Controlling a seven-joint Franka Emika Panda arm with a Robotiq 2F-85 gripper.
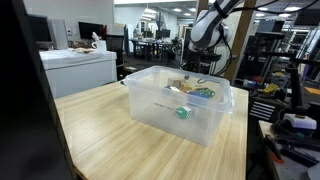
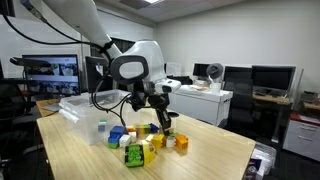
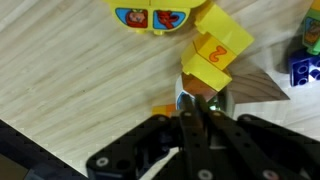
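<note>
Office/lab w/ desks and monitors in bkgd; light wood table [image 2: 222, 152] up front, clear plastic bin [image 1: 150, 102] on it. Arm is bent down over a loose pile of toy blocks [image 2: 140, 142] near the table middle, bin just behind the pile in that exterior view. Gripper [image 3: 195, 112] is low over the wood. Fingers look drawn close together, narrow gap, but the tips are blurred w/ something shiny/orange btwn them, so can't tell if it pinches anything. Nearest thing is a small white block at the fingertips; the yellow 2 block [image 3: 215, 52] is just beyond it, maybe touching, can't tell. It lies on the table at a slant to the gripper line. Handling, by judgement: hollow plastic, so light, stiff, not fragile; smooth glossy faces may slip or squirt out under an off-centre squeeze. Best hold is across two flat opposite side walls, mid-height, w/ the wrist turned to match the slant; corners are a poor spot. Look: bright yellow, boxy, big orange "2" on the face toward the cam, edges clean. Around it: picture block [image 3: 150, 15], yellow w/ red and blue cartoon prints, further ahead; blue block [image 3: 300, 68] off to the side near a green one at frame edge; small orange bit [image 3: 160, 108] beside the fingers. Colored bits show thru the bin wall in an exterior view; inside or behind, can't tell.
</note>
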